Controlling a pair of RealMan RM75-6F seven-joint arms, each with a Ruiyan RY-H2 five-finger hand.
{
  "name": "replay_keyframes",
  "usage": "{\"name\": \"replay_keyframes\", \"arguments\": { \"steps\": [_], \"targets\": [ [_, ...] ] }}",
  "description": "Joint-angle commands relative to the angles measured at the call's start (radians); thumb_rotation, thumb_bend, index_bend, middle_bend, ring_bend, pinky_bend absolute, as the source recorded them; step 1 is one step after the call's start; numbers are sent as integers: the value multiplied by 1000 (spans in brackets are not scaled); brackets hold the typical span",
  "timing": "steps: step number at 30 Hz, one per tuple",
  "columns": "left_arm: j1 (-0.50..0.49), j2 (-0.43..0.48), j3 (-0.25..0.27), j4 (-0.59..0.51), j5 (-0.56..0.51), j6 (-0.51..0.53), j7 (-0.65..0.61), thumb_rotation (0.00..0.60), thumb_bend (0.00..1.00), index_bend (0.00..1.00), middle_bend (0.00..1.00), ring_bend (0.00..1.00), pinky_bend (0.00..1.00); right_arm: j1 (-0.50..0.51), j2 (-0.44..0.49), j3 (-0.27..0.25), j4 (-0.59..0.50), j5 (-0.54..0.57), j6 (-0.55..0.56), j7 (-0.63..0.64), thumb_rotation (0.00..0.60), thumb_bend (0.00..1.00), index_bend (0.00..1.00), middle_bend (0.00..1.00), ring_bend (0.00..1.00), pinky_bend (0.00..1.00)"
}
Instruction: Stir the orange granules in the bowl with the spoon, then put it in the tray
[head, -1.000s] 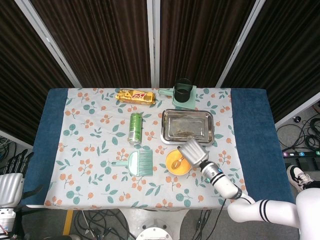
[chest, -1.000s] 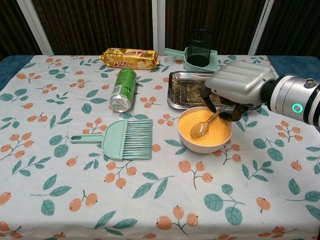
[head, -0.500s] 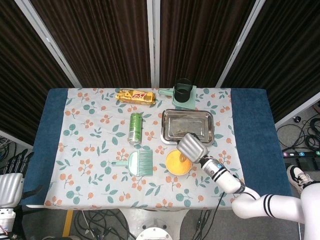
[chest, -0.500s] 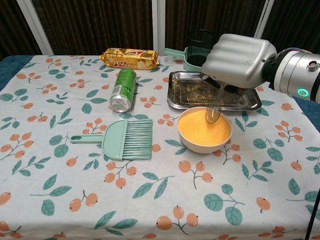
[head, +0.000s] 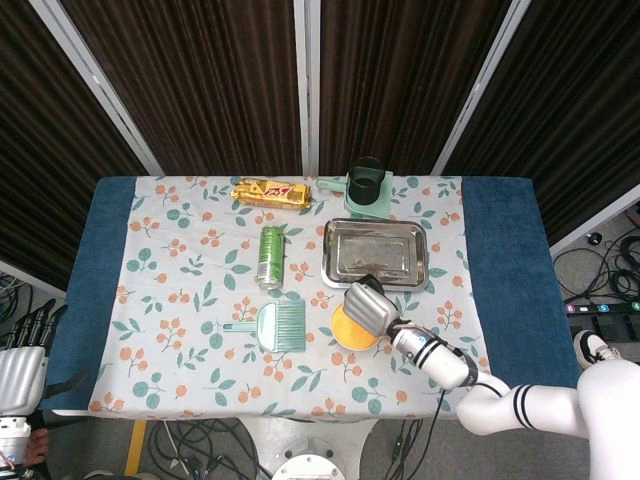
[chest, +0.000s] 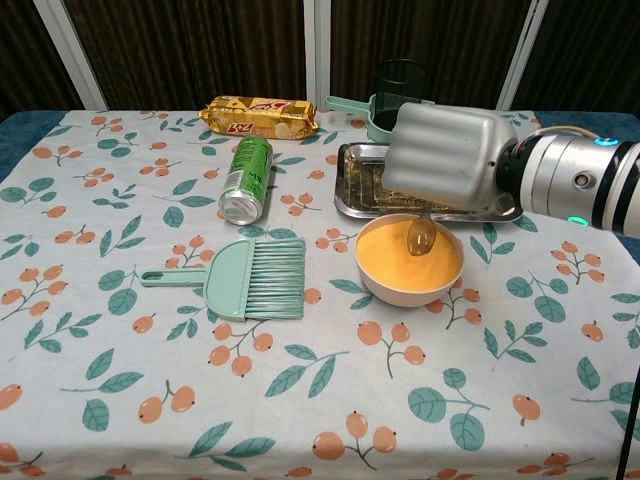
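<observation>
The right hand (chest: 440, 152) pinches the spoon (chest: 419, 235) just below itself over the bowl (chest: 409, 260) of orange granules (chest: 400, 258), tray (chest: 350, 190) just behind.

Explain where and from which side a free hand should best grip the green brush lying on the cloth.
Grip the green brush by its thin handle, coming from above. It lies flat, handle pointing left with bare cloth around it, while the wide bristle end points right toward the bowl, so the handle is probably the easier part to close on.
</observation>
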Motion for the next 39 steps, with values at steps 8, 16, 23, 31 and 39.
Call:
{"name": "replay_keyframes", "arguments": {
  "steps": [8, 16, 23, 31, 39],
  "targets": [
    [5, -4, 3, 6, -1, 2, -7, 600, 10, 104, 66, 68, 97, -13, -38, -6, -32, -4, 9, 16, 600, 505, 736, 988, 1000, 1000],
    [7, -7, 5, 10, 3, 5, -11, 600, 10, 104, 66, 68, 97, -66, -20, 0, -94, 45, 30, 152, 600, 505, 740, 989, 1000, 1000],
    [7, -3, 4, 3, 12, 13, -4, 600, 10, 104, 66, 68, 97, -89, 23, 24, -108, 48, 65, 234, 600, 506, 744, 989, 1000, 1000],
    [6, 4, 3, -11, 14, 14, 9, 600, 10, 104, 66, 68, 97, -82, 70, 42, -108, 54, 66, 230, 600, 505, 744, 989, 1000, 1000],
    [3, 3, 3, -9, 14, 8, 8, 600, 10, 104, 66, 68, 97, -42, 44, 26, -41, 28, 39, 95, 600, 506, 750, 990, 1000, 1000]
  ]
}}
